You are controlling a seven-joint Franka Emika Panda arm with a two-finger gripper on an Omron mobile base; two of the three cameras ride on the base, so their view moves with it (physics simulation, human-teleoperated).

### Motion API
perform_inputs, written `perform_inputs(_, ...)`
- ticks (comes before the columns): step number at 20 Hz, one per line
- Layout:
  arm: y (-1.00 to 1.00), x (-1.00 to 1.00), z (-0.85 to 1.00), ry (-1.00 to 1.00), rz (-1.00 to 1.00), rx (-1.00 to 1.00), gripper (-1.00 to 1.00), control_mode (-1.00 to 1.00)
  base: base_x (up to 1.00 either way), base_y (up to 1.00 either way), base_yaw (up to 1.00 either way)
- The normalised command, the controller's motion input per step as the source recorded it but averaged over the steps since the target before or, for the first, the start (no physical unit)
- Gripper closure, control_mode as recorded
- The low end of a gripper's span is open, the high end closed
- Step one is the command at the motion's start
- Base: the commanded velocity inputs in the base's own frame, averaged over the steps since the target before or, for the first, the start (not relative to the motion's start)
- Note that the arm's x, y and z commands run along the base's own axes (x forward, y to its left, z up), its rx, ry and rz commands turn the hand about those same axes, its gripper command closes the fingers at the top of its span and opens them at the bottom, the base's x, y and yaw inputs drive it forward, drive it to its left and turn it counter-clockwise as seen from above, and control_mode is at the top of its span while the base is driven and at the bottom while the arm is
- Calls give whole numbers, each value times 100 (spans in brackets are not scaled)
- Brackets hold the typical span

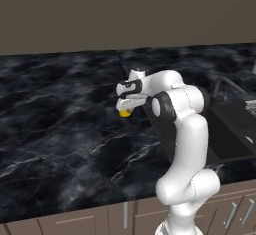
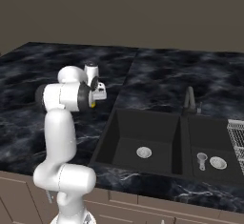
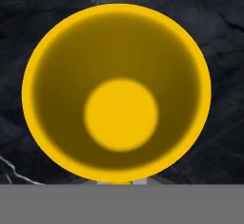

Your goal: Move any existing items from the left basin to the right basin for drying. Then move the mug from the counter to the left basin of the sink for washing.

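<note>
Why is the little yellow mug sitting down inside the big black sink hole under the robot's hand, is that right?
Not quite. The small bright yellow mug sits under the robot's hand, but on the glossy black marble counter, not inside the sink's wide matte black left basin. The left base view shows it.

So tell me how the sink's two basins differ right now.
The left basin is wider; the right basin is narrower. The left basin holds nothing but its drain, while the right basin has a small pale strainer-like item lying beside its drain. Both are matte black rectangular recesses with a round silver drain.
</note>
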Motion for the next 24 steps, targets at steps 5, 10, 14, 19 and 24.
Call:
perform_inputs(5,-39,-61,45,0,-19,-2,100,-100,0,0,0)
perform_inputs(10,-45,-64,40,0,-27,0,100,-100,0,0,0)
perform_inputs(14,-49,-69,11,4,-35,0,100,-100,0,0,0)
perform_inputs(19,-58,-62,1,1,-39,0,100,-100,0,0,0)
perform_inputs(24,-73,-58,0,2,-41,0,100,-100,0,0,0)
